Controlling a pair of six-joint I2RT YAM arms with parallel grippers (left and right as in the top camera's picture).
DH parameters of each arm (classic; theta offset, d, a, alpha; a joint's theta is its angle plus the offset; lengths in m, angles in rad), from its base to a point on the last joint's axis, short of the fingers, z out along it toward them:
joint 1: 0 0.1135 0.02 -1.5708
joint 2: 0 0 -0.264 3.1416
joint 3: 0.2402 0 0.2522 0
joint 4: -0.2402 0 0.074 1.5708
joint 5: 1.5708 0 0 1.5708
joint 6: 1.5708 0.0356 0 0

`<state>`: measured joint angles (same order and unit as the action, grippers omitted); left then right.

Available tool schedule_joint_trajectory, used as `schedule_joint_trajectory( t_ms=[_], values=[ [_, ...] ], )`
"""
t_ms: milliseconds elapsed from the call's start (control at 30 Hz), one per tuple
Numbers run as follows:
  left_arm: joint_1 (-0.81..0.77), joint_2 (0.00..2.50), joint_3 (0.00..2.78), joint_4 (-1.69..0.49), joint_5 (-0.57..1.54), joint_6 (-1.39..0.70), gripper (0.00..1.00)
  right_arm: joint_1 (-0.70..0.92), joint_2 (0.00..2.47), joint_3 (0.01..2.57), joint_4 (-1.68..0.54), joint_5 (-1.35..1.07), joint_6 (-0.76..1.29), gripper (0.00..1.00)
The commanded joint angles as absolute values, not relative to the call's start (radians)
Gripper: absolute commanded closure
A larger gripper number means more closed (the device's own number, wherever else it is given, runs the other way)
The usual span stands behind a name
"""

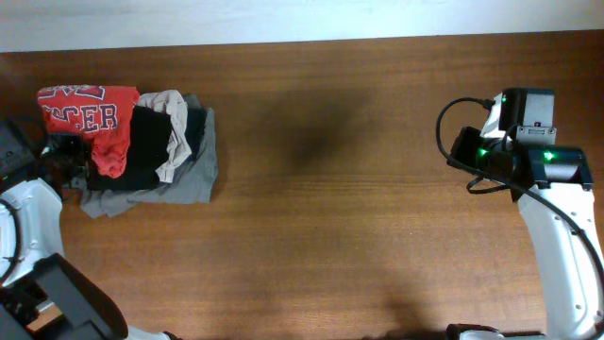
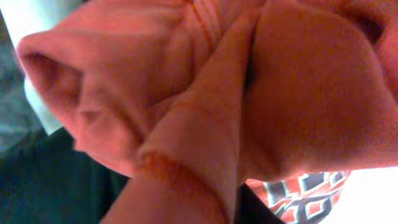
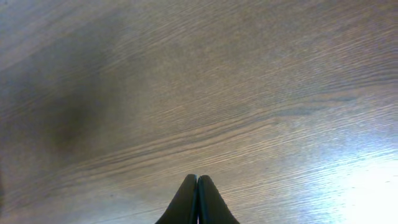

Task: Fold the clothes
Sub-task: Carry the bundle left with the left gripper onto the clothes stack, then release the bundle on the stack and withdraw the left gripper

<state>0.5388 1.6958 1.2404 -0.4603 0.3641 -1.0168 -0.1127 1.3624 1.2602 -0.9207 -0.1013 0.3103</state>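
The right fingers [image 3: 186, 205] are pressed together, tapering to a dark point over bare, streaky wood grain of the bench [image 3: 199, 93], holding nothing. Only the overhead view shows the left fingers [image 1: 68, 156], a dark shape at the shirt's edge; I cannot tell whether they are spread or pinching. Their wrist camera is filled with soft, bunched folds of the red-orange T-shirt [image 2: 249, 93]. The overhead view shows that T-shirt [image 1: 94, 118], with white-edged dark navy block lettering, crumpled on black [image 1: 146, 146], beige [image 1: 172, 127] and grey [image 1: 193, 175] garments near the bench's left edge.

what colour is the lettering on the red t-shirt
Dark navy with a white outline; the lettering on the red T-shirt shows best in the overhead view.
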Motion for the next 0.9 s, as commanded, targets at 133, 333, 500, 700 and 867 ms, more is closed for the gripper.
schedule_joint_trajectory(
  t_ms=[133, 333, 500, 700, 867],
  values=[
    [0.506, 1.508, 1.245, -0.534, 0.377, -0.967, 0.4, -0.118, 1.366, 1.261, -0.924, -0.07, 0.303, 0.95],
    [0.506, 1.296, 1.245, -0.54, 0.342, -0.951, 0.28, -0.118, 1.366, 1.261, -0.924, -0.07, 0.303, 0.95],
    [0.505, 1.179, 1.245, -0.539, 0.293, -0.86, 0.3, -0.118, 1.366, 1.261, -0.917, -0.07, 0.303, 0.95],
    [0.49, 1.208, 1.245, -0.451, 0.152, -0.487, 1.0, -0.118, 1.366, 1.261, -0.909, -0.07, 0.304, 0.95],
    [0.433, 1.381, 1.245, -0.372, 0.151, -0.223, 0.99, -0.118, 1.366, 1.261, -0.91, -0.078, 0.308, 0.95]
  ],
)
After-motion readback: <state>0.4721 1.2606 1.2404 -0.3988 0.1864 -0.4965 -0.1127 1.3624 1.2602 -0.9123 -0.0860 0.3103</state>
